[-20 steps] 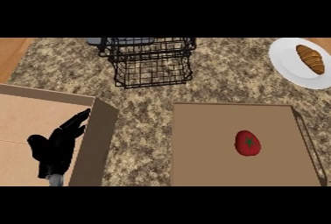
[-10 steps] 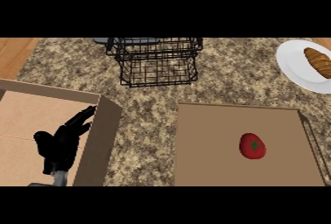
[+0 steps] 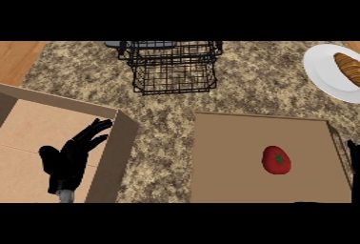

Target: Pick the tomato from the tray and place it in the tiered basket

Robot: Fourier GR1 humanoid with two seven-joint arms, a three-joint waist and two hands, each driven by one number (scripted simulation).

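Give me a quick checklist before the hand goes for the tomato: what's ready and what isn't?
1. Tomato on the tray, nothing covering it: ok.
2. Tomato held by a hand: not ok, nothing touches it.
3. Right hand ready beside the tray: cannot tell, only a dark sliver shows at the view's right edge.
4. Left hand out of the way: ok, it is open over the cardboard box at the left, apart from the tray.
5. Wire basket standing at the back of the counter: ok.
6. Plate with the croissant away from the tray-to-basket route: ok, it sits at the right.
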